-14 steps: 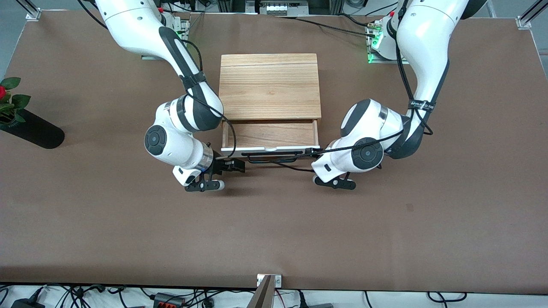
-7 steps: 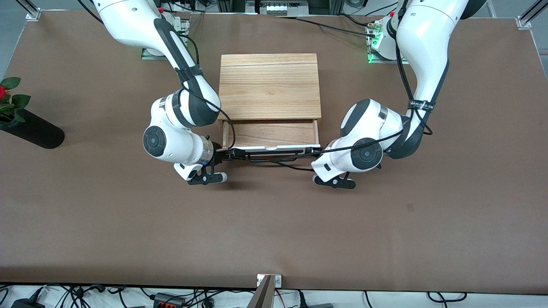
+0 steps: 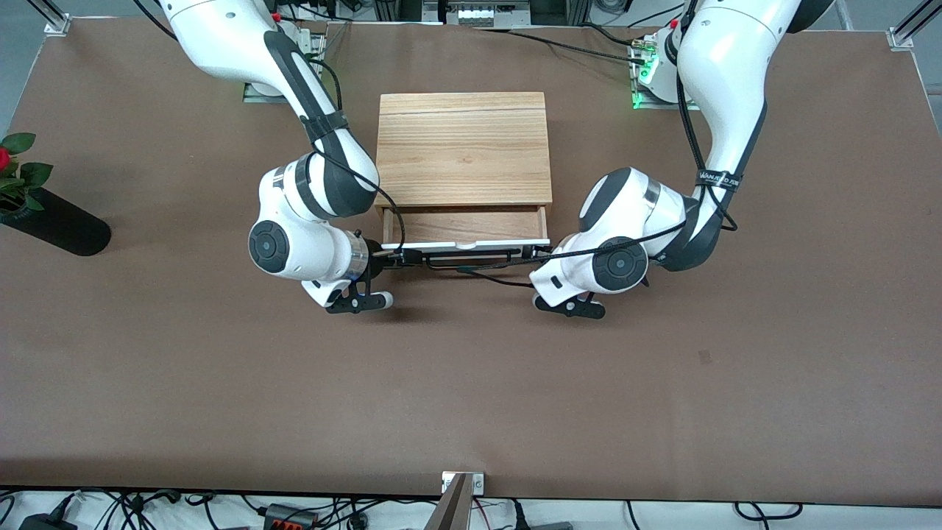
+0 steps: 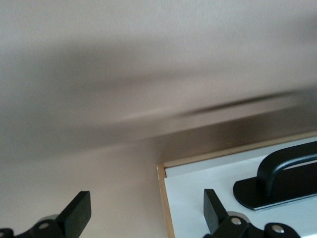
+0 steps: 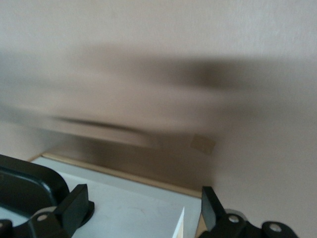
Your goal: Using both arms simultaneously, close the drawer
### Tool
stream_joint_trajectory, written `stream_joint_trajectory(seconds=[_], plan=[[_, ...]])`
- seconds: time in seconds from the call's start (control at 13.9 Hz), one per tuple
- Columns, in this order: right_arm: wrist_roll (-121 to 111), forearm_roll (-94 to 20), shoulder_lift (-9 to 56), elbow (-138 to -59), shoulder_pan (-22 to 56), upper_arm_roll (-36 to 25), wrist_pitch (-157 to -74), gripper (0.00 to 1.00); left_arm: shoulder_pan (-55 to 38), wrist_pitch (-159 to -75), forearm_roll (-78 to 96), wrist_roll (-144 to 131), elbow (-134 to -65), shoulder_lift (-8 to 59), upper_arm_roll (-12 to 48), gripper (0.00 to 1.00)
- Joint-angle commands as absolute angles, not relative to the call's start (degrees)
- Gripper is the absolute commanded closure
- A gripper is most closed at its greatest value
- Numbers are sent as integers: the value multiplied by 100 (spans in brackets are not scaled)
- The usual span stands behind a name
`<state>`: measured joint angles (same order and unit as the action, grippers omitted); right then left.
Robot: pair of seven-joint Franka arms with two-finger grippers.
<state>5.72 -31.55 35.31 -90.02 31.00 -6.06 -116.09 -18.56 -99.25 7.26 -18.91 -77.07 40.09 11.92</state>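
Observation:
The light-wood cabinet (image 3: 464,147) stands mid-table. Its drawer (image 3: 467,225) sticks out a short way, with a white front panel (image 3: 471,242) and a black wire handle (image 3: 471,257). My right gripper (image 3: 405,258) is open and low at the panel's end toward the right arm; in the right wrist view (image 5: 143,210) its fingers (image 5: 77,206) straddle the white panel (image 5: 129,208) beside the handle (image 5: 25,186). My left gripper (image 3: 541,253) is open at the panel's other end; in the left wrist view (image 4: 146,218) its fingers (image 4: 213,213) straddle the panel's corner (image 4: 198,193) near the handle (image 4: 282,173).
A black vase with a red rose (image 3: 44,217) lies at the right arm's end of the table. Black cables hang from both wrists just in front of the drawer. Bare brown table (image 3: 471,383) stretches toward the front camera.
The right gripper moved in against the drawer front. The drawer slid farther into the cabinet, and both grippers moved with it toward the cabinet.

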Motion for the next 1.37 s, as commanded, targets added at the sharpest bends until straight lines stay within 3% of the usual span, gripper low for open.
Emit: stream_joint_trajectory(seconds=[0.0,0.58,1.01,1.29], plan=[[598,-3234,3419,-9150,3077,-642,-10901,0,-1969,-9528,800,-1793,-7787,4025,1204,0],[615,-3182,3428,-9149,3076,-659,-9643,0,-1969,-9035,913,-1793,-7787,4148,1204,0],[1037,-3129,3410,-9114,3147,-659,-9624,0,-1969,-9000,958,-1802,-7778,4148,1204,0],[1046,-1771,3401,-8536,3173,-677,-9615,0,-1890,-9026,1028,-1810,-7638,4096,1195,0]])
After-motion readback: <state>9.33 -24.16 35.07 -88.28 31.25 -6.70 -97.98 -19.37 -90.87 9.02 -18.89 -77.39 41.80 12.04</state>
